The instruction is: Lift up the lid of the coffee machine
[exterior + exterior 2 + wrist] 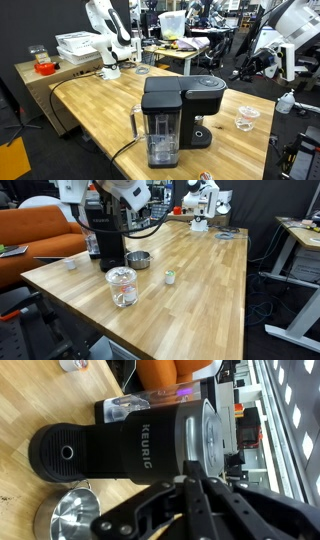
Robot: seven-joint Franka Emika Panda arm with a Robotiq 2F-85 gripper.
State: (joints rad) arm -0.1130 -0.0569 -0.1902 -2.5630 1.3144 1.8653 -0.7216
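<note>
The coffee machine (180, 115) is a boxy black Keurig brewer on the wooden table, with a clear water tank (160, 140) on one side. It also shows in an exterior view (105, 235) and in the wrist view (140, 445). Its lid (206, 86) is the rounded black top of the brew head, with a small round mark; it lies closed. In the wrist view the lid (65, 452) is right of the centre. My gripper (190, 482) hovers in front of the machine, by the brew head, touching nothing. Its fingers are together and empty.
A metal cup (62, 520) stands next to the brew head, also seen in an exterior view (137, 260). A clear jar (121, 285) and a small object (169, 277) stand on the table (200, 290). A second white arm (108, 40) stands at the far end.
</note>
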